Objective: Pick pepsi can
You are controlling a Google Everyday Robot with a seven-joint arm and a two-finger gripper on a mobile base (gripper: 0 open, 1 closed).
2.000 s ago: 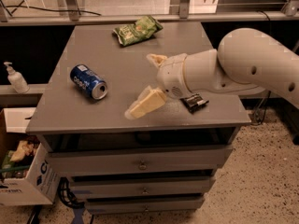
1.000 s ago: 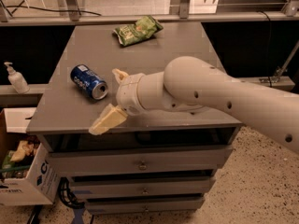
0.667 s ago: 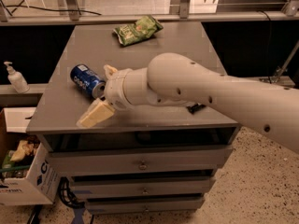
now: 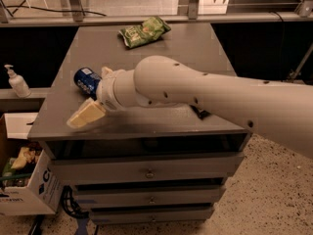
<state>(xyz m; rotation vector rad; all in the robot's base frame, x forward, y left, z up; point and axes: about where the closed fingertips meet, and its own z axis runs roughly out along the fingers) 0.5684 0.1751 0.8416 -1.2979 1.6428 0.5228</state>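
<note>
The blue pepsi can (image 4: 86,81) lies on its side near the left edge of the grey cabinet top (image 4: 195,48). My gripper (image 4: 88,97) is right at the can, coming from the right on a thick white arm. Its cream fingers are spread open: one finger (image 4: 86,115) lies in front of the can and the other (image 4: 104,71) shows just behind it. The wrist hides the can's right end. I cannot tell whether the fingers touch the can.
A green crinkled chip bag (image 4: 144,32) lies at the back of the top. A black snack bar (image 4: 201,114) peeks out under my arm. A soap dispenser (image 4: 17,82) stands on a ledge at left, with a cardboard box (image 4: 24,192) on the floor below. Drawers (image 4: 149,173) face front.
My arm has swept left across the cabinet top, from beside the snack bar to the pepsi can. The open fingers now flank the can. The can has not moved.
</note>
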